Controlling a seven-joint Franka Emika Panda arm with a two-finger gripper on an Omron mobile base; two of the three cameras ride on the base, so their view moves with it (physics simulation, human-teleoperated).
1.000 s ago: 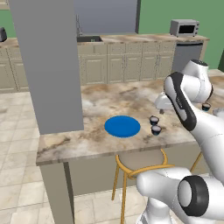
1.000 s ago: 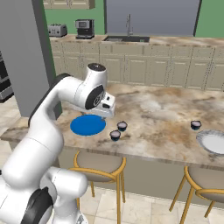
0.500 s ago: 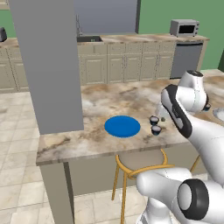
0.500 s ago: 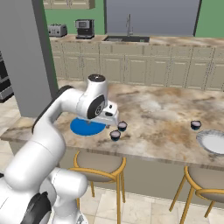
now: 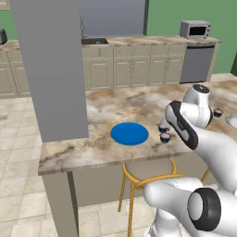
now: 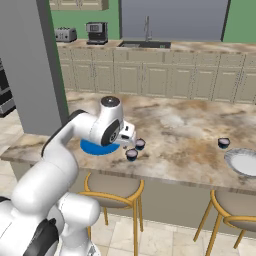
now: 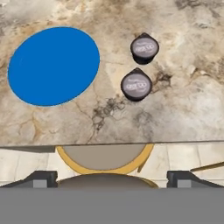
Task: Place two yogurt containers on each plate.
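We see two yogurt containers (image 7: 136,85) (image 7: 144,48) standing upright on the marble counter (image 7: 175,100), pale tops facing up, close together but apart, just beside the blue plate (image 7: 53,65), which lies flat near the counter's front edge. A third container (image 6: 223,143) sits well apart, near the grey-white plate (image 6: 243,162). Our gripper (image 7: 111,177) hovers above the pair, fingers spread wide and holding nothing. A stool (image 7: 105,159) stands below.

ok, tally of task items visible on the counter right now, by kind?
Yogurt containers: 3, two beside the blue plate, one near the grey-white plate
Plates: 2, blue plate, grey-white plate
Total: 5. Both plates bare; none of the cups on a plate.
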